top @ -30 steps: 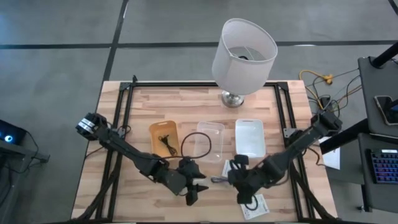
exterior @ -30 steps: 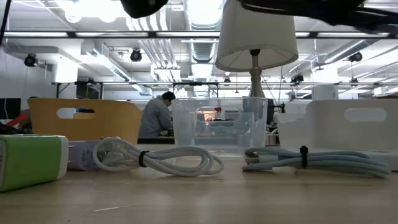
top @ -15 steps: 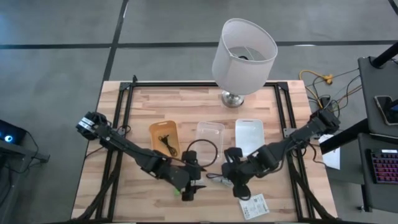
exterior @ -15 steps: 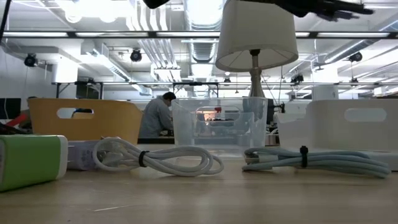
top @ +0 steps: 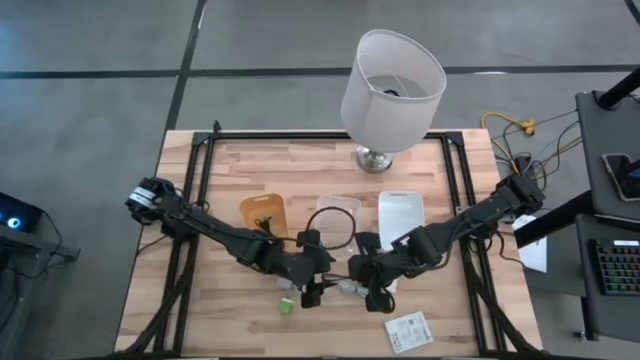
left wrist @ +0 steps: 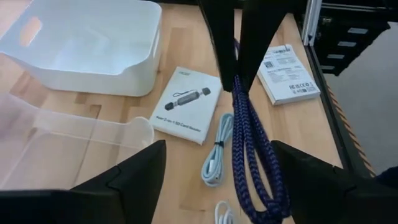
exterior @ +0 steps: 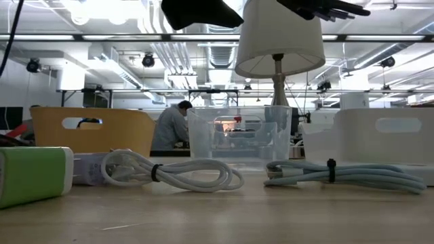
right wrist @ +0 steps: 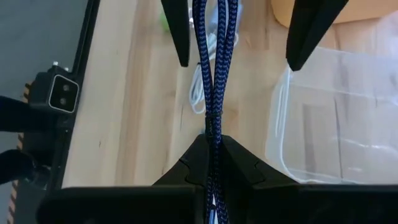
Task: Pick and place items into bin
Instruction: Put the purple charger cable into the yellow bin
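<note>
A purple braided cable, wound in several strands, is held over the table's near middle by my right gripper, which is shut on it. From there the cable reaches between the fingers of my left gripper. That gripper is open and faces the right one; I cannot tell whether it touches the cable. In the high view the left gripper and right gripper stand close together. On the table lie a green block, a white cable, a pale-blue cable and printed cards. My right gripper pinches the purple cable's bundled strands at one end of the coil between its two fingers. The fingers come from the table's right and lie along the cable. The cable is lifted clear of the table and runs on toward the left gripper.
Beyond the grippers stand three bins in a row: an orange one holding a thin black cable, a clear one and a white one. A big white lamp stands at the far edge. A white packet lies near the front edge.
Both grippers have moved from near the table's front edge toward the far edge and closer together. The right has also gone a little left, so they now stand face to face just in front of the clear bin. The green block now shows.
</note>
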Available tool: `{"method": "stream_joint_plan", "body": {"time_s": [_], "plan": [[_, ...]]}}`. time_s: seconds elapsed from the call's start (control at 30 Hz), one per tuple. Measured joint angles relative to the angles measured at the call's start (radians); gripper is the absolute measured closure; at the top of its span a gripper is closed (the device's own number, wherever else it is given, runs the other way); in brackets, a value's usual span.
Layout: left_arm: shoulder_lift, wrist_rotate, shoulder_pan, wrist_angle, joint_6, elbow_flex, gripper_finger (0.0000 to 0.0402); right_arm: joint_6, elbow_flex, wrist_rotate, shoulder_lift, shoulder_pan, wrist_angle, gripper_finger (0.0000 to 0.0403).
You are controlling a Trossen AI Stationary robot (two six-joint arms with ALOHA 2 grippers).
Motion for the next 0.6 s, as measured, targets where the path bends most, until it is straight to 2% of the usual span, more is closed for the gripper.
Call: {"method": "stream_joint_plan", "body": {"time_s": [0.13,0.53,0.6], "plan": [[0.000,0.009,0.002,-0.010,0.000,-0.001,0.0183,-0.001,-0.001,0.017,0.000,-0.013,0.004,0.0390],[0.000,0.014,0.005,-0.009,0.000,-0.002,0.0375,-0.001,-0.002,0.017,0.000,-0.037,0.006,0.0390],[0.000,0.014,0.005,-0.010,0.000,-0.002,0.0393,-0.001,-0.002,0.018,0.000,-0.037,0.006,0.0390]]}}
